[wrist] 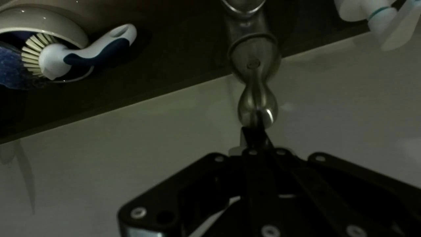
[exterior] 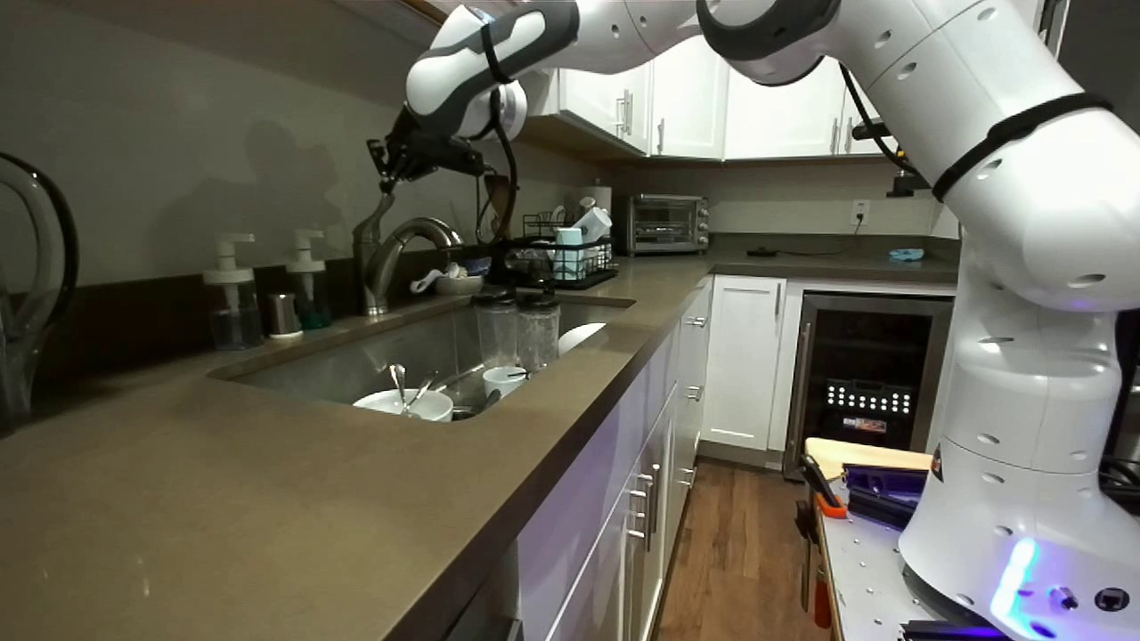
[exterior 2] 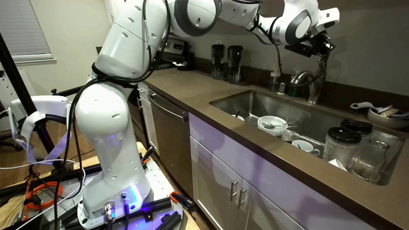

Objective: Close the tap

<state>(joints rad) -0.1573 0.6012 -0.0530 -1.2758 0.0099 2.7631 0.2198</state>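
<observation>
Gripper [wrist: 257, 130] with fingertips pressed together, apparently touching the end of the lever [wrist: 257, 98] on the tap [exterior: 381, 271] — behind the sink [exterior: 378, 356]. Likely step: pushing lever to closed; next, firm push along its swing, no sliding off the rounded tip, direction unclear. Brown counter [exterior: 267, 499] around sink, white bowl [exterior 2: 271, 131] and mug [exterior 2: 305, 148] inside, two soap dispensers [exterior: 233, 298] near tap. Beyond — toaster oven [exterior: 668, 224], white cabinets [exterior: 690, 102].

Dim wrist view (exterior views brighter).
</observation>
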